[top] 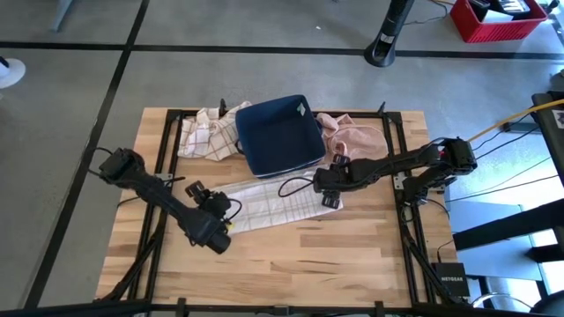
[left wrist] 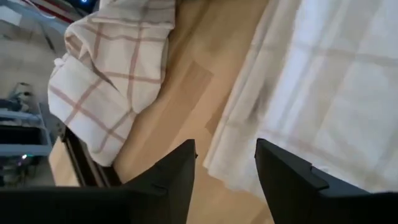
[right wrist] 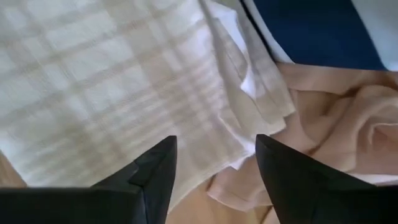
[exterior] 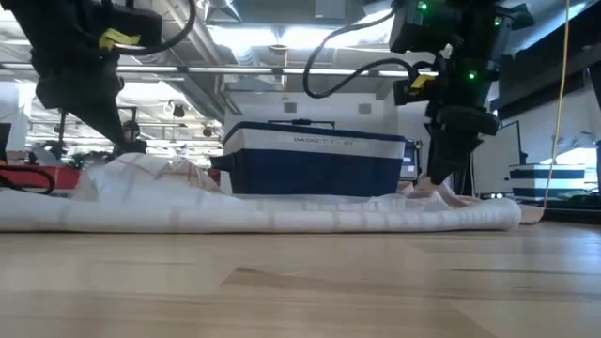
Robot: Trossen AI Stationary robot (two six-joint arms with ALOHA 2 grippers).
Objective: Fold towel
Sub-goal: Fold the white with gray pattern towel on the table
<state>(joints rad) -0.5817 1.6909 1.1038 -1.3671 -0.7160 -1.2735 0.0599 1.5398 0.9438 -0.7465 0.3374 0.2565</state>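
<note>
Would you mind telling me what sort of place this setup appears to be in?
Probably a robotics lab or workshop: a wooden table on a bare concrete floor, cables trailing beside it, and open ceiling lights behind.

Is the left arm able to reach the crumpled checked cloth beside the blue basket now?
Probably yes: the left end effector is open, and only bare wood separates it from the crumpled checked cloth.
</note>
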